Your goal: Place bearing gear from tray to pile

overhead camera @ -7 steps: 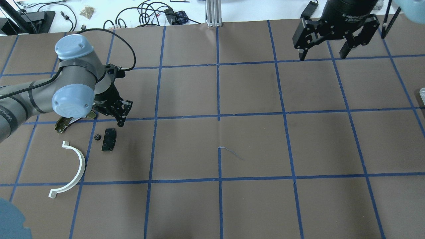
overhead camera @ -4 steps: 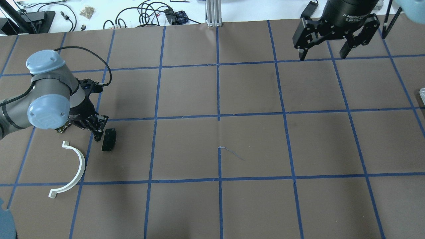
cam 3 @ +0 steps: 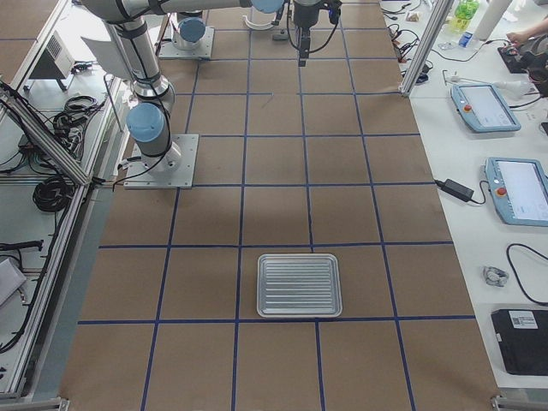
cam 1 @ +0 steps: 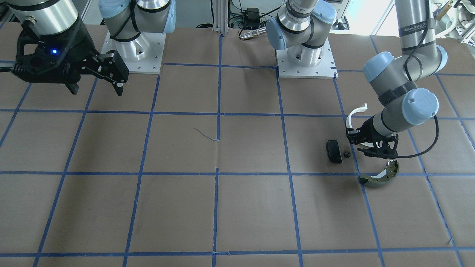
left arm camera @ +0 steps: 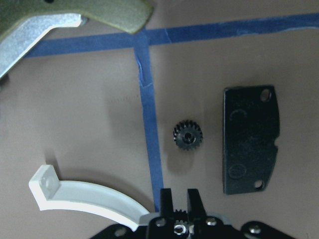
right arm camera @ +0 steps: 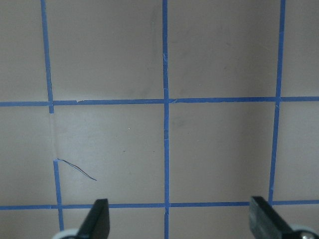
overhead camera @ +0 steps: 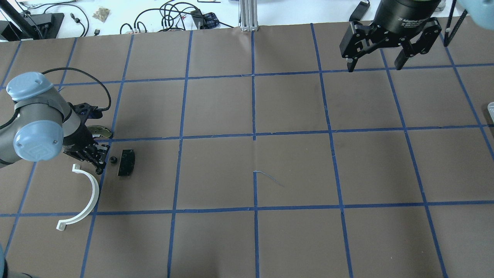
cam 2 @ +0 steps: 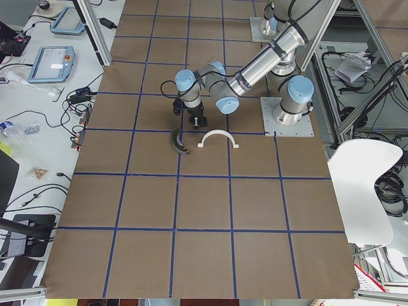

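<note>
The small black bearing gear (overhead camera: pixel 113 159) lies on the brown table between the black pad (overhead camera: pixel 126 162) and a blue tape line. It also shows in the left wrist view (left arm camera: pixel 188 135) and the front view (cam 1: pixel 347 154). Around it lies the pile: the white half-ring (overhead camera: pixel 87 197), the pad and the olive-green shoe (overhead camera: pixel 98 131). My left gripper (overhead camera: pixel 99 169) hovers just beside the gear, its fingers (left arm camera: pixel 167 196) close together on another small gear. My right gripper (overhead camera: pixel 374 63) is open and empty, high over the far right.
The silver ribbed tray (cam 3: pixel 300 285) sits at the table's right end with nothing showing in it. Cables and boxes lie beyond the table's far edge (overhead camera: pixel 173 15). A loose blue thread (overhead camera: pixel 268 177) lies mid-table.
My left arm has swung left and back toward the robot. The gear, hidden under the gripper 0.6 s ago, shows again beside the pad. The right arm has stayed put.
</note>
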{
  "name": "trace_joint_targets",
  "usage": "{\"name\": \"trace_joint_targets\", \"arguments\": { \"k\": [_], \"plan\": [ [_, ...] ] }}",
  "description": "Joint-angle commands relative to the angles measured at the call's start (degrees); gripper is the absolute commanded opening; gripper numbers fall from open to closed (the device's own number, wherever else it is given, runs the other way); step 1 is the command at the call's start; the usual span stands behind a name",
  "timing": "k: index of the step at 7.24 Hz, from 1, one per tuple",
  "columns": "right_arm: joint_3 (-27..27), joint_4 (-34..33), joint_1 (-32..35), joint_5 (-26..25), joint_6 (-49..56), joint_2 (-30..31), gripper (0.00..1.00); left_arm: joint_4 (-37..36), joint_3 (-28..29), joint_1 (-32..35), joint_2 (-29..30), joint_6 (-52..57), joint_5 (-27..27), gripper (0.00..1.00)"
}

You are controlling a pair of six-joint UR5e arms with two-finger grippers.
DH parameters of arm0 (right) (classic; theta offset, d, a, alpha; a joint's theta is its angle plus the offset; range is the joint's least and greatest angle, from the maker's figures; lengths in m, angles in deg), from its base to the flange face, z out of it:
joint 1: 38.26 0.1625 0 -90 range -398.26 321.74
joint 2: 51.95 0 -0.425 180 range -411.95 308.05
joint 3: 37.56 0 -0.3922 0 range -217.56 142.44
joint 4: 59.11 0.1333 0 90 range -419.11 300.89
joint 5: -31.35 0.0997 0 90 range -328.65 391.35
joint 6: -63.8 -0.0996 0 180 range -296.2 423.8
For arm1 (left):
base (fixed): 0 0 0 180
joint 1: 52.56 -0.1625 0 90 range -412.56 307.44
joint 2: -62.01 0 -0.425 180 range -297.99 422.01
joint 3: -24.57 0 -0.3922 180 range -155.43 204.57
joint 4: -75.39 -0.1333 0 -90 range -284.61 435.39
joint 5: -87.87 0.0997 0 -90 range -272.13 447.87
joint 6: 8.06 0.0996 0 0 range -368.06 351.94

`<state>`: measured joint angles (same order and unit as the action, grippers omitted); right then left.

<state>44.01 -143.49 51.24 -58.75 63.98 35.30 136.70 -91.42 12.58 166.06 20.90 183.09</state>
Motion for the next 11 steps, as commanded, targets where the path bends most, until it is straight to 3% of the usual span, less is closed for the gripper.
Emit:
{"name": "trace_joint_targets", "arguments": {
  "k": [1,2,3,4,5,8,11],
  "plan": [
    [0.08,-0.08,0.06,0.01,0.00,0.20,1.00,-0.14,-0.20,0.34,0.10,-0.49,-0.39,0.17],
    [0.08,-0.17,0.06,0.01,0.00,0.20,1.00,-0.14,-0.64,0.35,-0.07,-0.58,-0.65,0.17],
    [0.08,-0.08,0.06,0.01,0.00,0.20,1.00,-0.14,-0.90,0.35,-0.16,-0.84,-1.00,0.29],
    [0.08,-0.08,0.06,0.01,0.00,0.11,1.00,-0.14,-0.91,0.35,-0.25,-0.84,-1.09,0.65],
    [0.08,-0.08,0.06,0.01,0.00,0.20,1.00,-0.14,-0.82,0.35,-0.25,-0.84,-1.09,0.93],
    [0.17,0.27,0.06,-0.25,0.00,0.46,1.00,0.91,1.45,1.48,-2.08,-1.80,-3.10,0.97],
    [0.35,0.27,0.06,-0.08,-0.09,0.64,1.00,19.56,17.14,14.97,-6.30,-18.96,-3.55,0.97]
  ]
}}
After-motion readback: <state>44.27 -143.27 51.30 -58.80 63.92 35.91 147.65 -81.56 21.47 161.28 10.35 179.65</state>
